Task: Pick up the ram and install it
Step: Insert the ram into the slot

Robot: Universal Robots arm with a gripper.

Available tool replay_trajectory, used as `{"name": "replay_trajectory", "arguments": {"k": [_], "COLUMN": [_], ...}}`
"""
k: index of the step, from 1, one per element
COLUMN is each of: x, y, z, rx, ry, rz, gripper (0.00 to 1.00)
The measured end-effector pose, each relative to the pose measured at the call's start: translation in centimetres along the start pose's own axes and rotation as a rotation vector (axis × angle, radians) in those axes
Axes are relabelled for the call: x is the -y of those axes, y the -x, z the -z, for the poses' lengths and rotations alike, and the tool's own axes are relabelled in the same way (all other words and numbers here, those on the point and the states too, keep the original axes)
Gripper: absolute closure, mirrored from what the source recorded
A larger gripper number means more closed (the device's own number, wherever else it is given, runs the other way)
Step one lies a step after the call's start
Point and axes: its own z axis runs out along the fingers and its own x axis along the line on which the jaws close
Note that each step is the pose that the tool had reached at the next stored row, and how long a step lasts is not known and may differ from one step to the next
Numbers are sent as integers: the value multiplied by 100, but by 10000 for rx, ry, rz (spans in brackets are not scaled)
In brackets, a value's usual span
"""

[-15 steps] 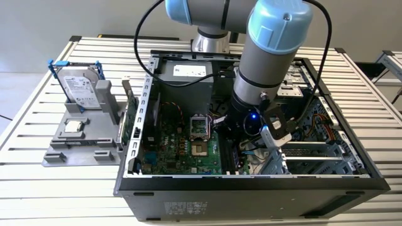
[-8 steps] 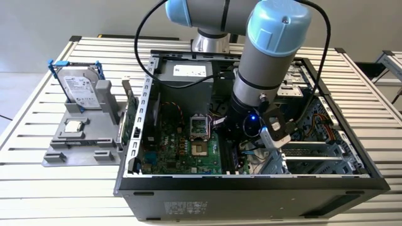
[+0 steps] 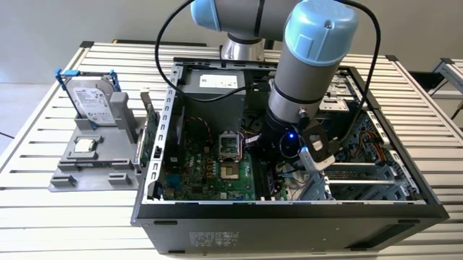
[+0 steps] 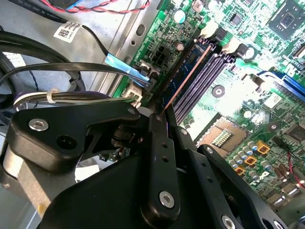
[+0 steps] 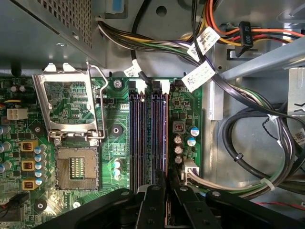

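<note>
The ram (image 4: 185,76) is a slim dark blue stick standing on edge. It runs along the outermost of the motherboard's black slots (image 4: 205,76). My gripper (image 4: 161,116) is shut on its near end, with the black fingers (image 4: 159,143) pressed together around it. In the first wrist view the ram (image 5: 167,138) shows edge-on as a thin line over the slot beside the capacitors, and the gripper (image 5: 167,183) sits above it. How deep it sits in the slot I cannot tell. In the exterior view the gripper (image 3: 278,162) is low inside the open computer case (image 3: 289,216).
An open processor socket (image 5: 76,167) with its lid raised (image 5: 71,105) lies beside the slots (image 5: 143,138). Cable bundles (image 5: 248,143) crowd the other side. Outside the case, a grey fixture (image 3: 94,173) holds a hard drive in a blue frame (image 3: 94,100) and a square chip (image 3: 85,144).
</note>
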Motion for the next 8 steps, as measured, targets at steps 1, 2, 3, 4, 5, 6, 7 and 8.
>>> {"name": "replay_trajectory", "arguments": {"k": [1, 2, 3, 4, 5, 6, 7, 8], "x": [1, 2, 3, 3, 3, 4, 3, 4], "y": [0, -1, -1, -1, -1, -1, 0, 0], "z": [1, 3, 4, 4, 7, 24, 50, 84], "rx": [0, -1, -2, -1, -2, -2, -3, -6], "ry": [-5, -9, -12, -15, -19, -21, -19, -17], "rz": [0, 0, 0, 0, 0, 0, 0, 1], "gripper": [0, 0, 0, 0, 0, 0, 0, 0]}}
